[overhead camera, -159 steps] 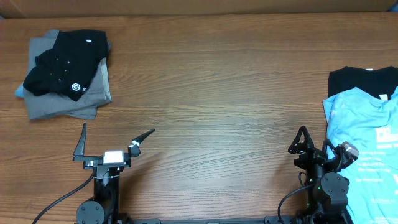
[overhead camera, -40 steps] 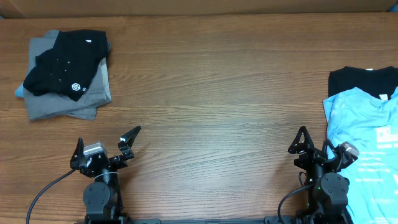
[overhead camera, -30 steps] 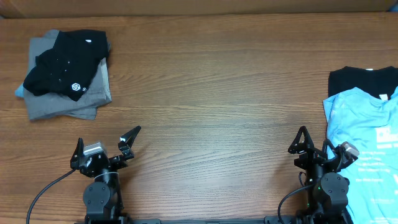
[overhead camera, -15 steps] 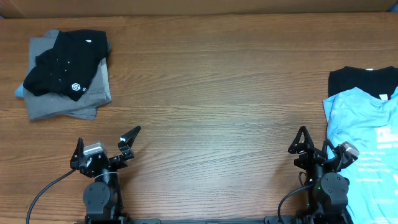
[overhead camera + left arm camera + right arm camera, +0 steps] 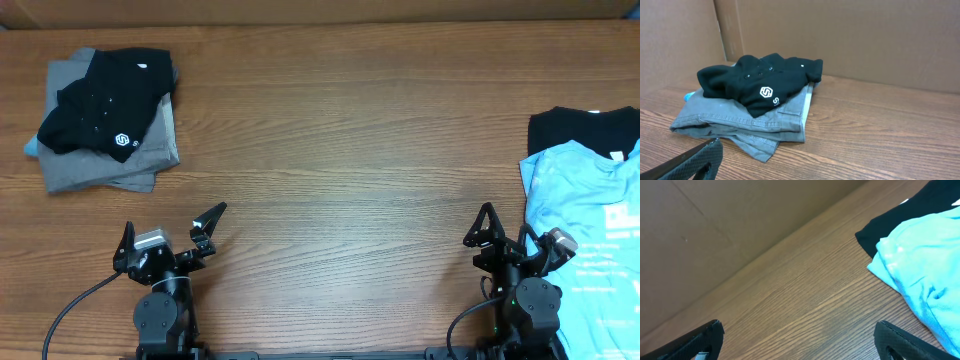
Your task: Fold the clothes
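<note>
Wooden table [image 5: 350, 150]; folded stack [image 5: 105, 140], loose shirts [image 5: 585, 200]

Left gripper [image 5: 170, 226] sits at 7 o'clock in the overhead view, jaws spread wide and empty. Right gripper [image 5: 520, 232] sits at 5 o'clock, jaws likewise wide and empty. Both arms are folded low.

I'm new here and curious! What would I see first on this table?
Probably the bright light blue shirt at the right edge, lying over a black shirt. Next, the pile at far left: a black T-shirt with a white logo atop grey clothes.
</note>
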Robot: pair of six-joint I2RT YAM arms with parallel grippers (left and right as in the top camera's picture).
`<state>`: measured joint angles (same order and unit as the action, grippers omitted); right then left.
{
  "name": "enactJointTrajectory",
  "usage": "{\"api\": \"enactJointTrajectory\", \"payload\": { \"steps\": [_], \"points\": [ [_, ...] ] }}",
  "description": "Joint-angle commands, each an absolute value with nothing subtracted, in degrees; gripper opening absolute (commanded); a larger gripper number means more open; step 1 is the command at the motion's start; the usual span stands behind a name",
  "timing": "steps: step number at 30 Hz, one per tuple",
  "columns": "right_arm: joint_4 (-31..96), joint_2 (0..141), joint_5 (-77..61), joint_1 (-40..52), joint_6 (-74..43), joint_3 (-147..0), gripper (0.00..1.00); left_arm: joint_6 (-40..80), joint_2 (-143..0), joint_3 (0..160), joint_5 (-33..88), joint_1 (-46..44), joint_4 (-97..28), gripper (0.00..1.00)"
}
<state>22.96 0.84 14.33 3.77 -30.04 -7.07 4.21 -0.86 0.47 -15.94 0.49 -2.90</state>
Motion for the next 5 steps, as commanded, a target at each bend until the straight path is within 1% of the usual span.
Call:
{"api": "enactJointTrajectory", "payload": {
  "steps": [1,5],
  "points": [
    [22.7,0.16,14.31,3.51,-30.46,-6.76,1.0,4.89,-0.27,0.27,-16.91,0.73,-2.83,1.0],
    [22.7,0.16,14.31,3.51,-30.46,-6.76,1.0,4.89,-0.27,0.27,-16.91,0.73,-2.83,1.0]
  ]
}}
